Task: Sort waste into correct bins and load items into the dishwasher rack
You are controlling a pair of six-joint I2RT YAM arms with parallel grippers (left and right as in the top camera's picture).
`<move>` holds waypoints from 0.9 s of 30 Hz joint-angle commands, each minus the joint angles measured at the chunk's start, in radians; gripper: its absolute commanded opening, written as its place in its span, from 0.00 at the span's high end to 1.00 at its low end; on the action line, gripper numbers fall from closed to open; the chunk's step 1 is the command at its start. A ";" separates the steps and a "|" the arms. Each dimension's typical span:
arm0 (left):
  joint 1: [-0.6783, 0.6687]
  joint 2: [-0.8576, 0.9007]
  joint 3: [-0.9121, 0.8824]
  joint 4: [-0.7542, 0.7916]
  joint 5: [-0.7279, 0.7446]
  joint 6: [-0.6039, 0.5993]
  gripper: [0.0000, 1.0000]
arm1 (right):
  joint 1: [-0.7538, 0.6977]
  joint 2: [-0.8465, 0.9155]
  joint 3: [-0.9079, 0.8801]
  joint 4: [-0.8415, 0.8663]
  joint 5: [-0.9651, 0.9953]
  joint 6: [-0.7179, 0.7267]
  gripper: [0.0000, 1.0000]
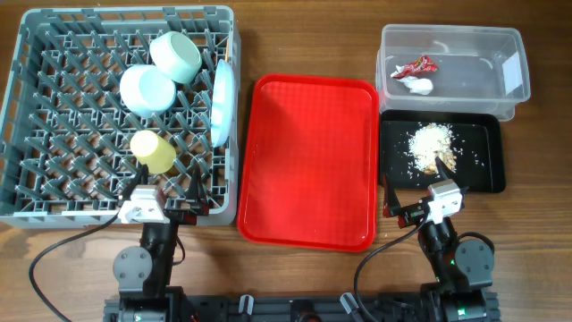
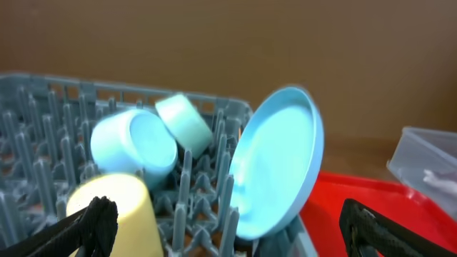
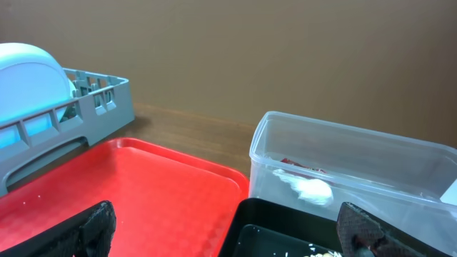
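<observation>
- Left gripper [image 2: 228, 227] hangs over the near edge of the dishwasher rack [image 1: 54, 179], its fingers wide apart and holding nothing.
- Right gripper [image 3: 228, 228] sits by the near edge of the black tray [image 1: 483, 170], its fingers likewise spread and empty.
- Inside the rack, the pale-blue plate [image 1: 222, 103] stands on edge along the right wall. The two mint bowls [image 1: 175, 56] lie tipped among the pegs, and the yellow cup [image 1: 154, 150] lies just in front of them.
- A thin tan line at the rack's far right corner may be the chopstick [image 1: 229, 49]; no fork can be made out.
- The clear tub [image 1: 451, 34] holds the red wrapper [image 1: 417, 65] and the white tissue [image 1: 418, 85], which touch. The food scraps [image 1: 433, 145] lie heaped in the black tray.
- The red tray [image 1: 308, 161] between rack and bins is bare, as is the worktop [image 1: 268, 45] around it.
- Judged from this, sorting and loading look finished. The next move probably calls only for parking both arms, unless the fork is still missing.
</observation>
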 commanded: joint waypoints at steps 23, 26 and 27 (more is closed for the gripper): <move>0.002 -0.010 -0.001 -0.069 -0.013 -0.065 0.00 | 0.006 -0.002 -0.001 0.005 -0.020 -0.009 0.00; 0.002 -0.010 -0.001 -0.069 -0.013 -0.065 0.00 | 0.006 -0.002 -0.001 0.005 -0.020 -0.010 0.00; 0.002 -0.010 -0.001 -0.069 -0.013 -0.065 0.00 | 0.006 -0.002 -0.001 0.005 -0.020 -0.010 0.00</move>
